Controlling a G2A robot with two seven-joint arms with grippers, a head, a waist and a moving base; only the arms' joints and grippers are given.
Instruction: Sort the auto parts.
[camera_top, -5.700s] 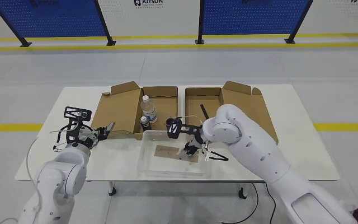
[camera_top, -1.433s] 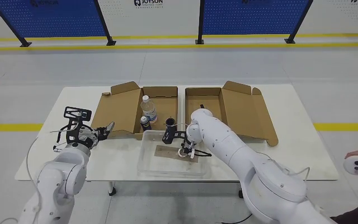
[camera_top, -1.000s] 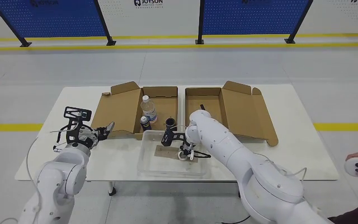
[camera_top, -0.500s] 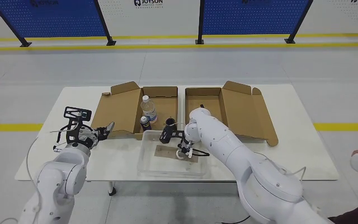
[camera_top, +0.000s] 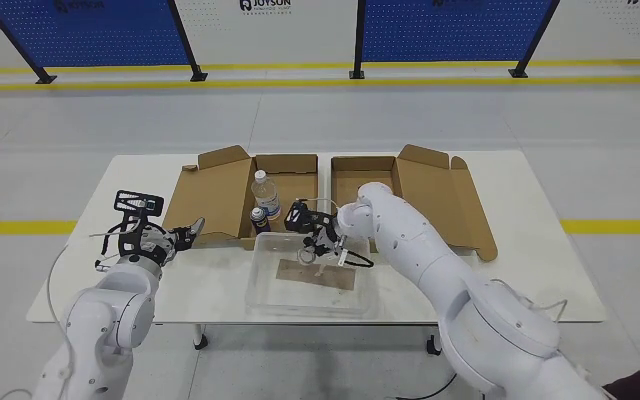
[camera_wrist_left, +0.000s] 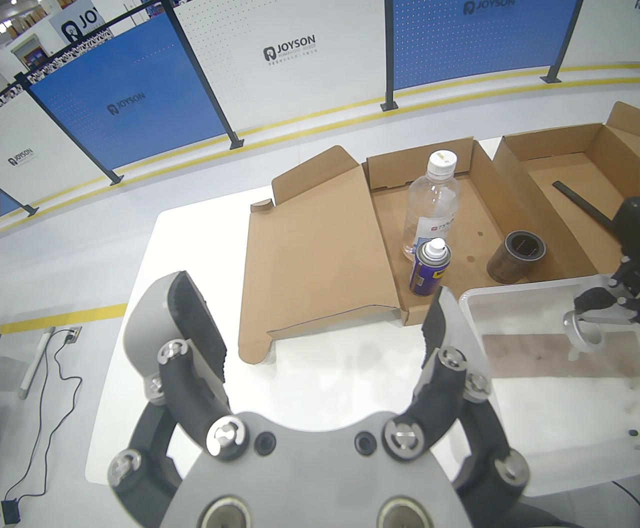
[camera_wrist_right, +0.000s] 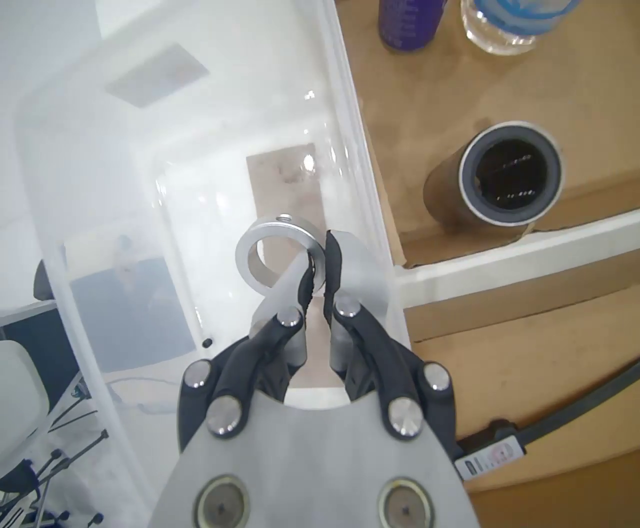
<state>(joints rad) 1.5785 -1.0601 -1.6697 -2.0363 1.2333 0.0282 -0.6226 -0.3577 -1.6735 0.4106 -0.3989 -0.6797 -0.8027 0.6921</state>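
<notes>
Over bin (camera_top: 270, 295): ring (camera_wrist_right: 278, 223) in right claw (camera_wrist_right: 317, 265)

The table (camera_top: 210, 295) bears a clear bin (camera_top: 264, 287), left box (camera_top: 210, 195), right box (camera_top: 440, 200).

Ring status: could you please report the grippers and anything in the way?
Right gripper shut on ring, above bin. Left gripper open, over table. No obstruction seen.

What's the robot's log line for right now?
right gripper: jaws shut on metal ring over clear bin | left gripper: jaws open, empty, over table
</notes>
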